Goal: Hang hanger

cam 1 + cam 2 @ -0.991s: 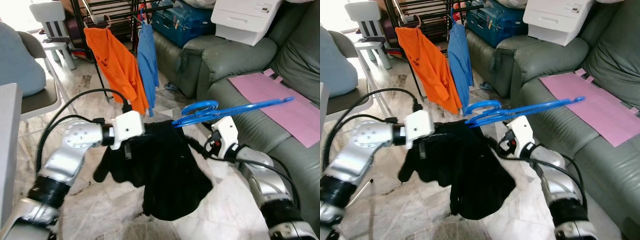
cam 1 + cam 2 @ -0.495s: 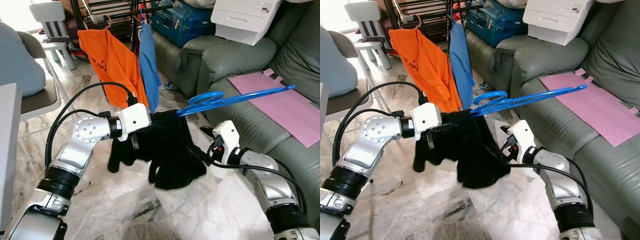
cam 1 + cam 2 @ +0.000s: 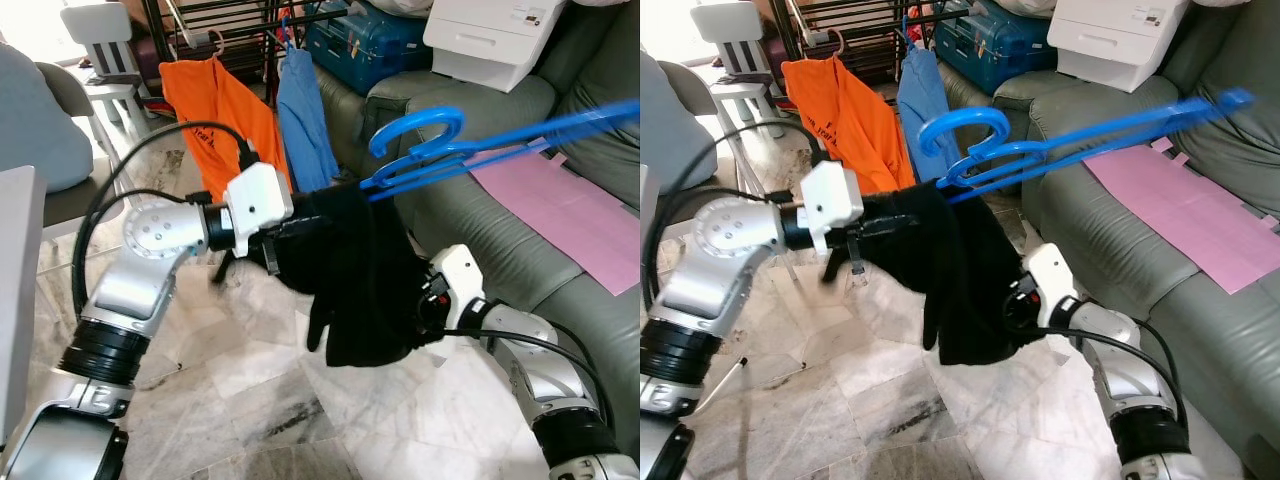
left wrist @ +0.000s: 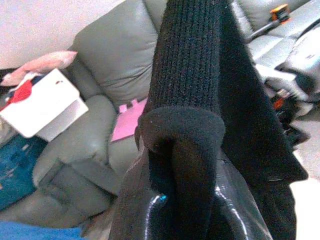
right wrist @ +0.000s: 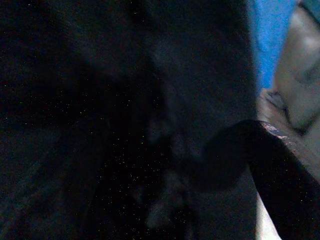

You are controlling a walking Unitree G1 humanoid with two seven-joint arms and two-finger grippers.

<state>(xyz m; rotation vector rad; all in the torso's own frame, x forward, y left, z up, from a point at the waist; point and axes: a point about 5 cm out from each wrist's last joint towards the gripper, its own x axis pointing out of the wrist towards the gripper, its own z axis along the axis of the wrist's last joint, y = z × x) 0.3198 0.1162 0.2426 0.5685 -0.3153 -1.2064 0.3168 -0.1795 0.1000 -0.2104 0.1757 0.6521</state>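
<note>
The green sofa [image 3: 470,200] fills the far side of the scene; a pink sheet [image 3: 570,210] lies on its seat and a white printer [image 3: 500,35] sits on its armrest, with a blue suitcase [image 3: 365,45] beside that. A dark drying rack [image 3: 230,15] stands off the sofa's end, across the marble floor [image 3: 250,400]; an orange shirt [image 3: 225,110] and a blue shirt [image 3: 305,125] hang from it.

The task item, a blue hanger [image 3: 470,150] half inside a black knitted garment [image 3: 360,270], is held in the air in front of the sofa, between sofa and rack. Its hook [image 3: 415,125] points up and toward the rack; its long bar reaches back over the sofa seat.

The left end effector [image 3: 290,235] is buried in the garment at the hanger's shoulder. In the left wrist view the knit [image 4: 187,65] is seen pinched between the black fingers [image 4: 150,215]; the grip is judged clenched on the garment, possibly on the hanger under it.

The right end effector [image 3: 425,310] lies low against the garment's hem, nearer the sofa base. Its wrist view is dark, with cloth [image 5: 125,100] and one finger [image 5: 280,160] made out; its state cannot be told.

Step in hand, judged: working the garment onto the hanger; hanging not yet done.

Next move, judged: the free half of the hanger is to be put into the garment's other shoulder. The hem is to be kept from snagging.
</note>
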